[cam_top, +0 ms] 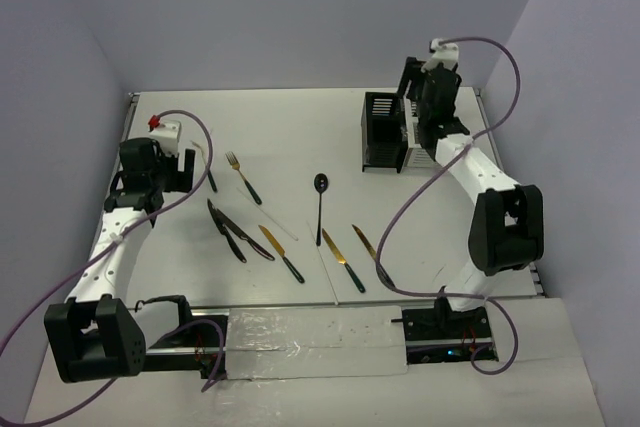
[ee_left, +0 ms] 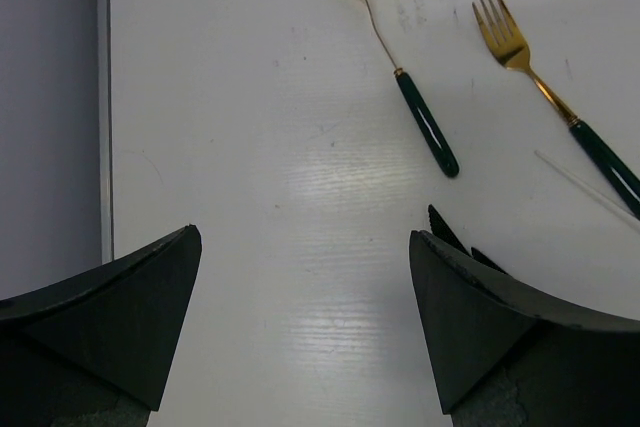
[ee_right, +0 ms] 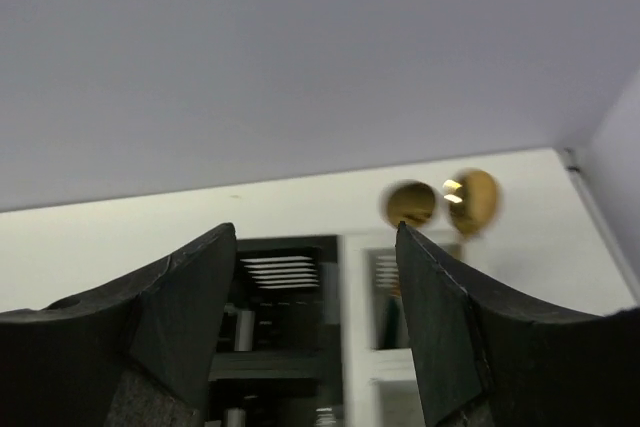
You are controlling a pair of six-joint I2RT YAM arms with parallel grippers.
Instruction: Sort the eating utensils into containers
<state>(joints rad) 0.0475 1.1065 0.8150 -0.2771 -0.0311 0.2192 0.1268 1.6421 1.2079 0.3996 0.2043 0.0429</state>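
My right gripper [ee_right: 315, 232] hangs over the containers [cam_top: 385, 137] at the table's one o'clock corner. Its fingers [ee_right: 180, 317] are spread apart with nothing between them. Through the gap I look across at the black caddy [ee_right: 280, 277] and, joined to it at three o'clock, the white caddy [ee_right: 380, 277], above which two gold spoon bowls [ee_right: 472, 197] stand up (blurred, so I cannot make out their handles). My left gripper [ee_left: 302, 237] is over the table [ee_left: 250, 147] at its nine o'clock side, its fingers even wider apart and holding nothing. Ahead of it at one o'clock lies a gold fork [ee_left: 425, 117] with a dark handle. A second fork [ee_left: 560, 97] lies at two o'clock, with a thin white stick [ee_left: 585, 187] just beside its handle. From above, more utensils lie scattered mid-table: a black spoon [cam_top: 320, 197] at centre, two black knives [cam_top: 225, 229] at eight o'clock of it, and gold knives [cam_top: 342, 260] at six o'clock, well apart from the caddies.
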